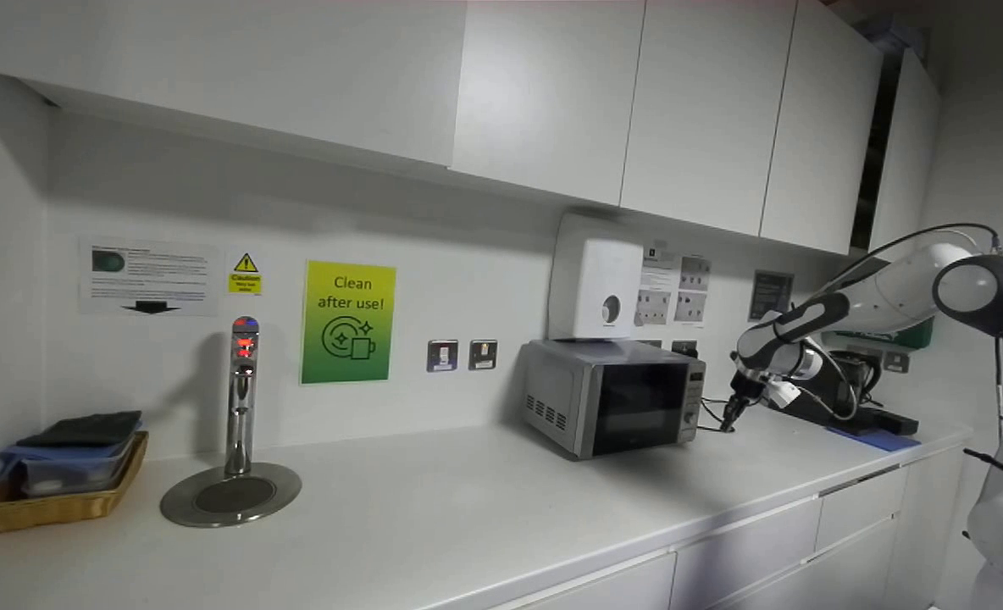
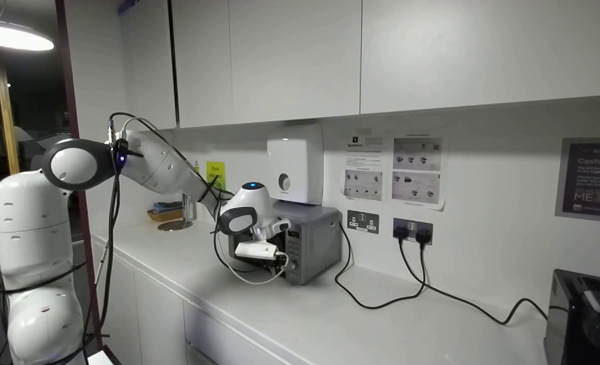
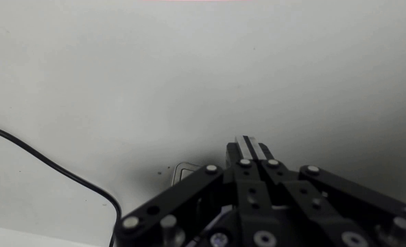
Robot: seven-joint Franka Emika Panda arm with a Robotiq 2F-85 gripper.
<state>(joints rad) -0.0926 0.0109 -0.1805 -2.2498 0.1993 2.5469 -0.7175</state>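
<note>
My gripper (image 1: 728, 422) points down close to the white counter (image 1: 434, 508), beside the control-panel end of the grey microwave (image 1: 552, 398). Whether the fingertips touch the counter cannot be told. In the wrist view the two black fingers (image 3: 249, 145) are together, pale pads side by side with a thin dark strip between them, and nothing shows in them. In an exterior view the wrist is in front of the microwave (image 2: 315, 243), and its white camera housing (image 2: 254, 250) hides the fingers. A rounded metal-edged corner (image 3: 181, 170) shows beside the fingers, mostly hidden.
A black cable (image 3: 76, 178) lies on the counter near the gripper; cables (image 2: 376, 306) run to wall sockets. A black appliance (image 2: 584, 324) stands farther along. A paper dispenser (image 1: 582, 280) hangs above the microwave. A tap (image 1: 241, 415) and a basket (image 1: 52, 508) stand at the far end.
</note>
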